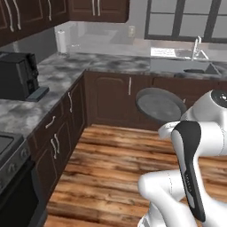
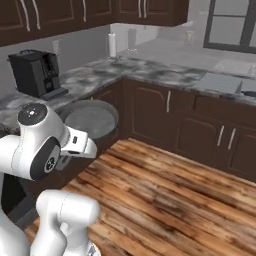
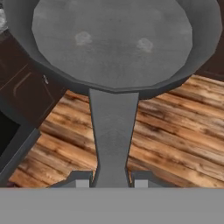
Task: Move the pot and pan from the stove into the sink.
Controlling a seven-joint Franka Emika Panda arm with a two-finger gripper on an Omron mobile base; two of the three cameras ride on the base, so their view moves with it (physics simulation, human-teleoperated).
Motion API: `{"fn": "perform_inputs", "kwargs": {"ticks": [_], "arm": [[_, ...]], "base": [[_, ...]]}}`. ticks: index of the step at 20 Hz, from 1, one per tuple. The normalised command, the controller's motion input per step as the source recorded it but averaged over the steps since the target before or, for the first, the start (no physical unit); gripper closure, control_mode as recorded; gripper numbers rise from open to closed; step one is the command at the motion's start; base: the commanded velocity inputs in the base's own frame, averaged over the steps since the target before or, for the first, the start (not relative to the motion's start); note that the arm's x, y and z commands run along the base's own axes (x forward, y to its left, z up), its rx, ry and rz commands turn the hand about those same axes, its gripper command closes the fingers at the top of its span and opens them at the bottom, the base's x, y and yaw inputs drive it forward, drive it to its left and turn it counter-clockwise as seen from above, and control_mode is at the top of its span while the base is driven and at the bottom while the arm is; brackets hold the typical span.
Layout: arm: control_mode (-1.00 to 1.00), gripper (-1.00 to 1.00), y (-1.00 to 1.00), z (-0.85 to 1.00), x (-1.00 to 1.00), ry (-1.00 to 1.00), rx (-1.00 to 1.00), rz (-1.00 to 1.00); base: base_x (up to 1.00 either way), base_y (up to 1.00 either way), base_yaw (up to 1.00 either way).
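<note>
The pan [image 3: 112, 43] is held in the air over the wooden floor [image 1: 115, 164], carried by the end of its long straight handle [image 3: 112, 131]. The gripper [image 3: 111, 183] is clamped on that handle end, one fingertip seen on each side of it in the hand view. In the left base view the pan [image 1: 159, 105] is seen tilted, its open inside facing the camera, in front of the dark cabinet doors [image 1: 111, 99]. In the right base view the pan [image 2: 92, 120] hangs just past the wrist, bowl open toward the camera.

The sink [image 1: 195, 66] is set in the marble tabletop [image 1: 106, 64] at the far right, under the chrome faucet [image 1: 195, 46], well apart from the pan. A stove corner [image 1: 11, 153] is visible at lower left. A black coffee machine [image 1: 17, 75] and a paper towel roll [image 1: 61, 41] stand on the tabletop.

Handling, judged: rigid metal, not fragile, probably moderately heavy. Held at the far handle end, the bowl's weight is likely to lever on the grip, so twisting or slipping between the fingers is the risk. A hold closer to the bowl would be steadier; the handle is thin and smooth-looking.
</note>
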Motion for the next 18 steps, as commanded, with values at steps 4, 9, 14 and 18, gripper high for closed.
{"fn": "perform_inputs", "kwargs": {"ticks": [4,9,14,18], "arm": [[1.0,1.0,0.0,0.0,0.0,0.0,0.0,0.0],[1.0,1.0,0.0,0.0,0.0,0.0,0.0,0.0],[1.0,1.0,0.0,0.0,0.0,0.0,0.0,0.0],[1.0,1.0,0.0,0.0,0.0,0.0,0.0,0.0]], "base": [[-0.01,-0.43,-0.34],[-0.03,-0.43,-0.33],[-0.01,-0.43,-0.33],[-0.02,-0.45,-0.33]]}}
